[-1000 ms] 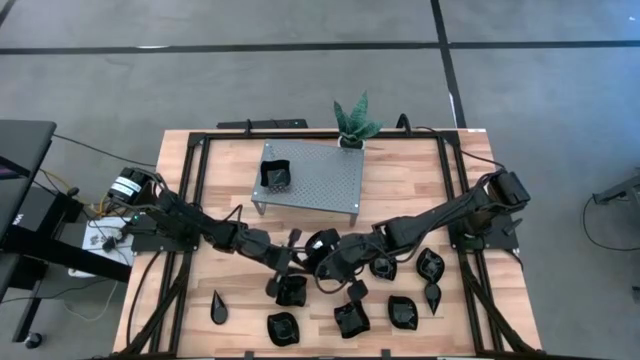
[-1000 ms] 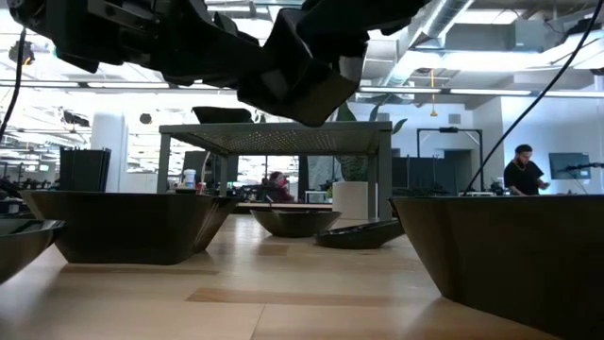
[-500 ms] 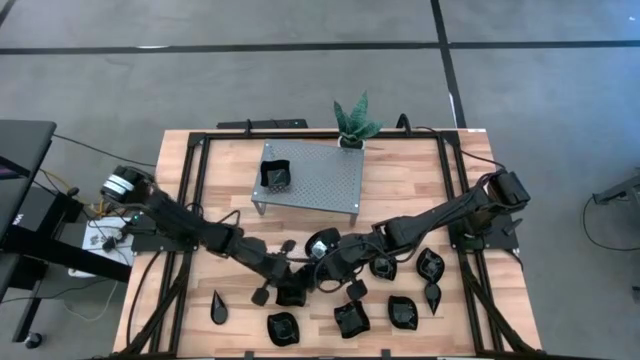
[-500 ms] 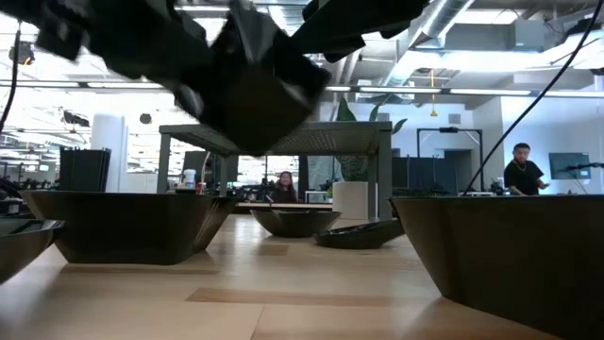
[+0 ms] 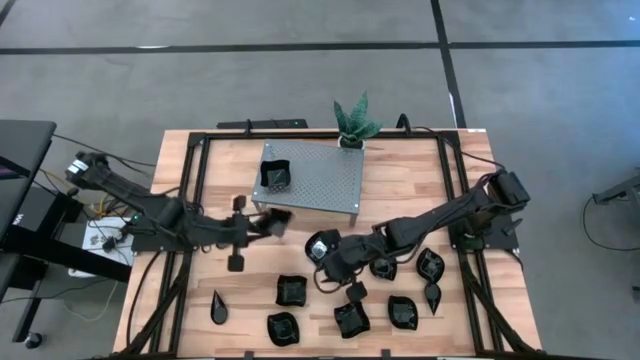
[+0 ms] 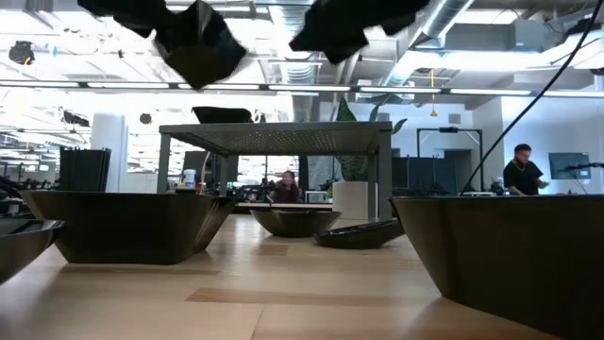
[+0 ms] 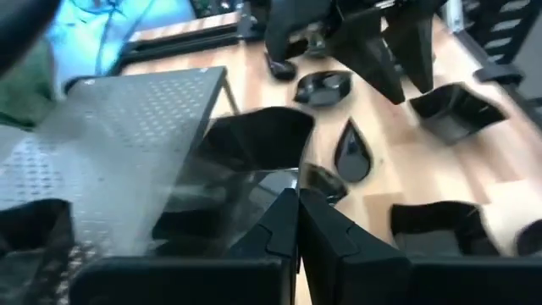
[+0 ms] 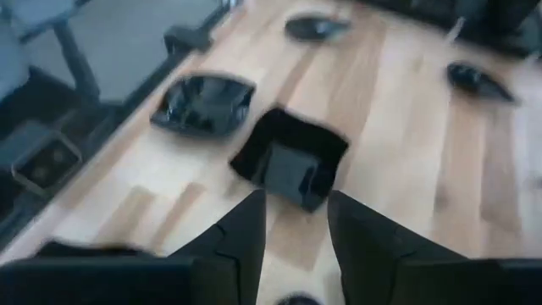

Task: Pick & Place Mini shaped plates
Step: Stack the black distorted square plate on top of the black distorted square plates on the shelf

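Observation:
Several glossy black mini shaped plates lie on the near half of the wooden table, among them a square one point(image 5: 290, 290), a round one point(image 5: 322, 243) and a teardrop point(image 5: 218, 305). One more sits on the perforated metal stand point(image 5: 310, 178), at its left end point(image 5: 275, 175). My left gripper point(image 5: 262, 224) hangs in the air at the stand's near-left corner, shut on a plate point(image 5: 278, 222). My right gripper point(image 5: 325, 265) is open and hovers near the table's middle, beside the round plate; a square plate point(image 8: 292, 161) lies on the table ahead of its fingers. My left gripper pinches a black plate by its rim point(image 7: 286, 185) between the two shut fingers point(image 7: 279, 222). The plate point(image 7: 254, 144) sticks out ahead of the fingertips, lifted clear of the table, next to the stand's near edge point(image 7: 144, 119).
A green potted plant point(image 5: 352, 122) stands at the far edge behind the stand. Black frame rails point(image 5: 195, 180) run along the table's left, right and far sides. Bare wood shows left of the stand point(image 5: 225, 175) and on its right point(image 5: 400, 180). People are in the room beyond point(image 6: 521, 175).
My left gripper first dipped toward the near-side plates, then rose and swung toward the table's far left, ending at the stand's near-left corner. In the low view its dark shape moved left and ended a little higher.

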You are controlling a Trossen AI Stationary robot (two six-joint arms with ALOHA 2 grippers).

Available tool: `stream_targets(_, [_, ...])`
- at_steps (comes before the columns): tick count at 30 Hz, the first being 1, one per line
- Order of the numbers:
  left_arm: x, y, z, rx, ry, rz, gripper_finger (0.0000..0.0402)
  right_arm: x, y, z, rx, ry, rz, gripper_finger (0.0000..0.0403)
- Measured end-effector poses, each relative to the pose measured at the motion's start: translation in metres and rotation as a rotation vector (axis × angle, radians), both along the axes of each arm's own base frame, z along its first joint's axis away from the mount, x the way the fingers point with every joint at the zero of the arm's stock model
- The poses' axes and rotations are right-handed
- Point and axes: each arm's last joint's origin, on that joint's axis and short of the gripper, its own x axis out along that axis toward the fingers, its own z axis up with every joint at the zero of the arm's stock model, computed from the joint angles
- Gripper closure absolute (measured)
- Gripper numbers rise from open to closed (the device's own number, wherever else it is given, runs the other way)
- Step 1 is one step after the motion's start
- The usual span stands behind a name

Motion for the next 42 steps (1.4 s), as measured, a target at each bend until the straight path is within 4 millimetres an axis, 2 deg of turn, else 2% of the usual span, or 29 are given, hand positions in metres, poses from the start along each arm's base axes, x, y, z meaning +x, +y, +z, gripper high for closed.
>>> stream_targets(4, [0.01, -0.003, -0.01, -0.049, 0.078, -0.102, 0.0395, 0.001, -0.006, 0.0, -0.139, -0.038, -0.089, 0.0277])
stream_targets(6, [0.015, -0.002, -0.018, 0.011, 0.115, -0.079, 0.0394, 0.003, -0.009, 0.001, -0.181, -0.062, -0.133, 0.0272])
stream_targets(11, [0.023, 0.004, -0.022, 0.061, 0.122, -0.013, 0.0395, 0.004, -0.011, 0.001, -0.181, -0.062, -0.151, 0.0247])
stream_targets(16, [0.019, 0.007, -0.013, 0.048, 0.074, -0.008, 0.0392, 0.001, -0.007, 0.0, -0.271, -0.069, -0.194, 0.0216])
stream_targets(20, [0.013, 0.01, 0.006, 0.109, -0.006, 0.01, 0.0391, -0.002, -0.006, 0.0, -0.389, -0.075, -0.315, 0.0198])
stream_targets(24, [0.008, 0.023, 0.017, 0.203, -0.056, 0.144, 0.039, -0.007, -0.006, -0.002, -0.494, -0.061, -0.408, 0.0191])
stream_targets(29, [0.011, 0.044, 0.018, 0.26, -0.051, 0.317, 0.0394, -0.007, -0.006, -0.003, -0.504, -0.054, -0.412, 0.0193])
stream_targets(35, [0.017, 0.067, 0.006, 0.266, 0.0, 0.432, 0.0391, -0.007, -0.007, -0.003, -0.503, -0.052, -0.415, 0.0199])
stream_targets(38, [0.018, 0.072, -0.008, 0.255, 0.047, 0.466, 0.0394, -0.007, -0.007, -0.003, -0.504, -0.05, -0.414, 0.0199])
stream_targets(42, [0.021, 0.074, -0.017, 0.253, 0.051, 0.476, 0.0391, -0.007, -0.007, -0.003, -0.502, -0.051, -0.415, 0.0197])
